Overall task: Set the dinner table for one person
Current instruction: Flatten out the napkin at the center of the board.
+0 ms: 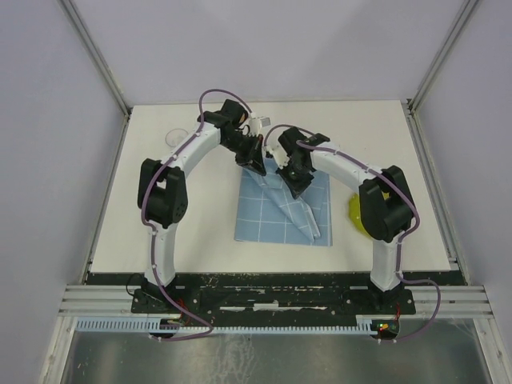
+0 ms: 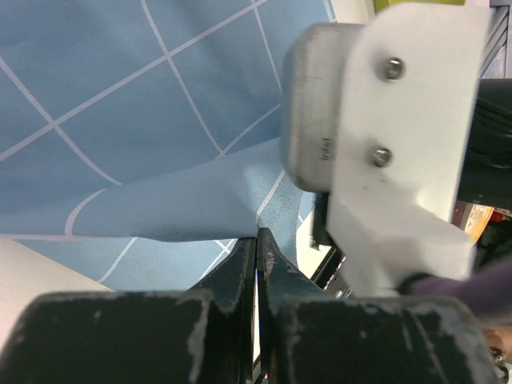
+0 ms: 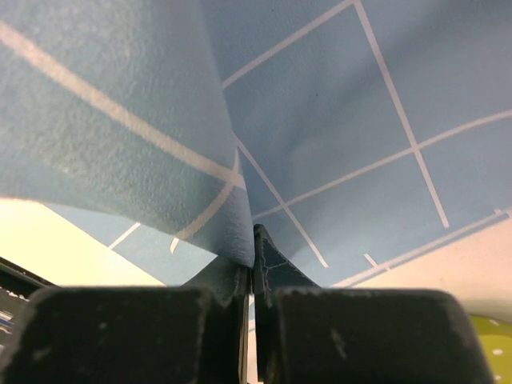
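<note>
In the top view the far edge of the light-blue cloth (image 1: 276, 212) is hidden under the left gripper (image 1: 256, 162) and right gripper (image 1: 296, 184), so the exact spots they pinch cannot be read there. At 3 o'clock from the cloth, a yellow-green thing (image 1: 354, 214) is half covered by the right arm's elbow (image 1: 384, 204) — its shape is unclear. Toward 10 o'clock on the dinner table (image 1: 200, 216), a faint round clear object (image 1: 174, 136) is too small to name. The right wrist view cuts the yellow-green thing off at its 5 o'clock corner. The left wrist view shows a blurred orange patch (image 2: 480, 220) at 3 o'clock — unidentifiable.
</note>
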Controlling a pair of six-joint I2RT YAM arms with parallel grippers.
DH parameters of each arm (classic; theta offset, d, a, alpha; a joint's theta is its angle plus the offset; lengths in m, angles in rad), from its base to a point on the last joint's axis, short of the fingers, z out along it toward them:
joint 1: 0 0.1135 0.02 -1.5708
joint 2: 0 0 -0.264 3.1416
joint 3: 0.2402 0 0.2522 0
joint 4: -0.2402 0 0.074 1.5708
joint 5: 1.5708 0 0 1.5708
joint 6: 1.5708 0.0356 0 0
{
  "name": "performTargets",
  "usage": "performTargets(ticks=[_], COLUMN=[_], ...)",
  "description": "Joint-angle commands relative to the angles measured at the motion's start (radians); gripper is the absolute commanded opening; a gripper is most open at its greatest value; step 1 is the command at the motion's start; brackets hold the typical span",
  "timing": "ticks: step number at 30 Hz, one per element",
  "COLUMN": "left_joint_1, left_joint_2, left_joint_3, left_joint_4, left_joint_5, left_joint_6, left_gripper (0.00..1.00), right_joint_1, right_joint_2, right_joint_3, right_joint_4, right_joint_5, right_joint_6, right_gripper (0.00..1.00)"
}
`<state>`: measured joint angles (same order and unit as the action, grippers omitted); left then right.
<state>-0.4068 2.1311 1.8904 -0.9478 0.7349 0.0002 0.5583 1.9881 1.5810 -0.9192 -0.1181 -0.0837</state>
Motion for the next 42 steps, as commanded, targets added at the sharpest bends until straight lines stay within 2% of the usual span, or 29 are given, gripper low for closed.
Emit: performTargets(ticks=[1, 5, 6, 9, 11, 20, 34, 36, 39, 40, 42], left_joint_1=[0.022, 0.024, 0.023, 0.024, 0.023, 0.024, 0.024, 0.024, 0.024, 0.024, 0.023], left_joint_2=[-0.072, -0.074, -0.073, -0.073, -0.072, -0.084, -0.097, -0.097, -0.096, -0.094, -0.096], left_joint_3=[0.013, 0.012, 0.013, 0.013, 0.008, 0.003, -0.010, -0.006, -0.002, -0.002, -0.001], left_joint_4=[-0.005, 0.001, 0.003, 0.004, 0.004, 0.013, 0.015, 0.015, 0.014, 0.013, 0.010], left_joint_5=[0.030, 0.045, 0.048, 0.052, 0.058, 0.054, 0.039, 0.036, 0.035, 0.034, 0.031], left_joint_6=[0.007, 0.000, 0.000, 0.000, 0.000, -0.003, 0.001, 0.001, 0.001, 0.002, 0.004], left_gripper=[0.03, 0.03, 0.03, 0.03, 0.03, 0.03, 0.03, 0.03, 0.03, 0.03, 0.03], right_joint_1=[-0.002, -0.002, -0.003, -0.003, -0.001, 0.007, 0.049, 0.056, 0.064, 0.064, 0.064], right_joint_2=[-0.115, -0.150, -0.157, -0.187, -0.197, -0.198, -0.144, -0.137, -0.121, -0.121, -0.126], right_joint_3=[-0.032, -0.040, -0.044, -0.072, -0.083, -0.097, -0.032, -0.038, -0.041, -0.046, -0.056], right_joint_4=[-0.004, -0.049, -0.061, -0.060, -0.064, -0.053, -0.026, -0.024, -0.029, -0.027, -0.026], right_joint_5=[0.077, 0.087, 0.078, 0.056, 0.044, -0.003, -0.026, -0.025, -0.017, -0.009, 0.000], right_joint_6=[-0.023, -0.026, -0.026, -0.025, -0.028, -0.022, 0.019, 0.020, 0.024, 0.025, 0.018], right_gripper=[0.02, 0.10, 0.19, 0.37, 0.43, 0.47, 0.43, 0.33, 0.06, 0.03, 0.02])
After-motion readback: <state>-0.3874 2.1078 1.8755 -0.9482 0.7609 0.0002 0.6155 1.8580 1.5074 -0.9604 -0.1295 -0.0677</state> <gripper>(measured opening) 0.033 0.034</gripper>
